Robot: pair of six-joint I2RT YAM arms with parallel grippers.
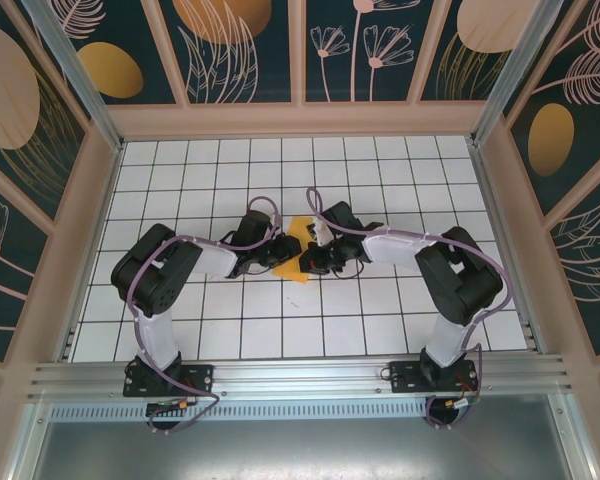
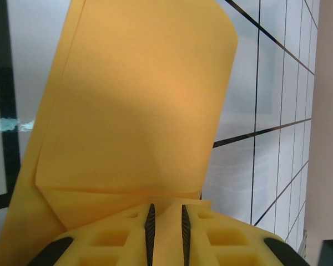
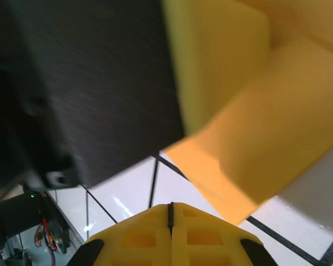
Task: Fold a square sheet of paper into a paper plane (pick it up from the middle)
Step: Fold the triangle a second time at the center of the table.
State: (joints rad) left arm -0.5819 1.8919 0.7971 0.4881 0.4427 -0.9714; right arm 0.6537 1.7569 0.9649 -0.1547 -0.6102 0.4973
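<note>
We're at the middle of the white grid table, where both arms meet at the folded orange-yellow paper. The left gripper has the paper running between its narrowly parted pads; pinched or slack, we cannot tell. The right gripper is clenched on nothing, just beside the paper's lower corner
</note>
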